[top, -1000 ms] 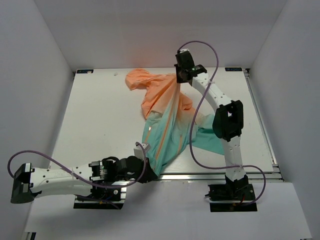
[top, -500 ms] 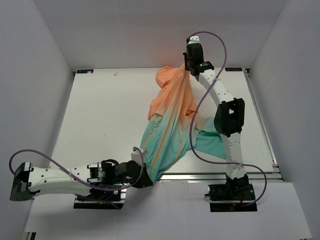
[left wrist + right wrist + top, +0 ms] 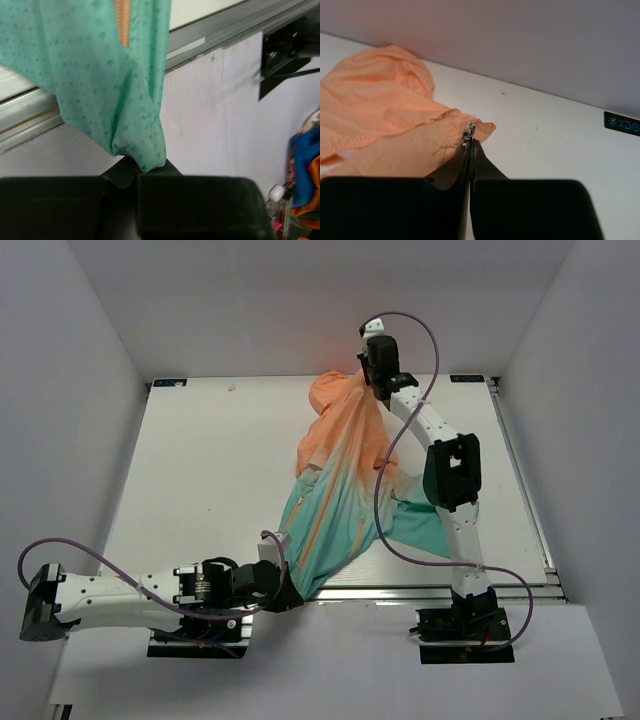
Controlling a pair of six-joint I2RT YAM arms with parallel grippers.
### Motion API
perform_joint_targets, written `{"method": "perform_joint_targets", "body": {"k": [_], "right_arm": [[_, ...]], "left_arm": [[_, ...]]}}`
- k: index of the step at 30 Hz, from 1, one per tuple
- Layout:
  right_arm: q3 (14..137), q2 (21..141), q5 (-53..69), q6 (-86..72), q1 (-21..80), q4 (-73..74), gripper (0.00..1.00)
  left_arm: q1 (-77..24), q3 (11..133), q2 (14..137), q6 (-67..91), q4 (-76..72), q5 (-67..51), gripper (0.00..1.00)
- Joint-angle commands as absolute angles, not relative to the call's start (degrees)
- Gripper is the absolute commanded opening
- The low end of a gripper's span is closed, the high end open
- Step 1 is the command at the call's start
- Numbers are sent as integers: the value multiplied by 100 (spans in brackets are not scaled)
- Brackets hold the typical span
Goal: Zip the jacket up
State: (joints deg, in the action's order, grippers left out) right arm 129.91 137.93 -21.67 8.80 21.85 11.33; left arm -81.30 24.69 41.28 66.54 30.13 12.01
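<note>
The jacket [image 3: 340, 475] is stretched in a long band from the table's near edge to its far edge, peach-orange at the far end and teal at the near end. My left gripper [image 3: 290, 595] is shut on the teal hem [image 3: 142, 150] just past the near edge. My right gripper [image 3: 372, 380] is shut on the metal zipper pull [image 3: 469, 132] at the peach collar, close to the back wall. The orange zipper tape [image 3: 322, 525] runs along the stretched front. The hood [image 3: 330, 395] bunches left of the right gripper.
An aluminium rail [image 3: 440, 590] runs along the table's near edge. A teal sleeve [image 3: 415, 525] lies beside the right arm's forearm. The back wall [image 3: 520, 40] stands right behind the right gripper. Coloured cloth [image 3: 305, 170] lies below the table at the right.
The right gripper has carried the collar toward the back wall, pulling the jacket taut and the hood in. The left gripper has kept its hold at the near edge.
</note>
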Motion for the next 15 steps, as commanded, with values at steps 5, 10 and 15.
{"method": "perform_joint_targets", "body": {"k": [5,10,15], "right_arm": [[11795,12981,-826,958,2232,377,20],[11804,12658,-422,493,2338,975,79],[11076,11595,-772,45,2338,1221,89]], "left_arm": [[-8288,3505,5079,6144,3664,1397,79],[-8288,4576,5598,5880,4455,2054,98],[-8279,5115,5704,6299,5263,3056,98]]}}
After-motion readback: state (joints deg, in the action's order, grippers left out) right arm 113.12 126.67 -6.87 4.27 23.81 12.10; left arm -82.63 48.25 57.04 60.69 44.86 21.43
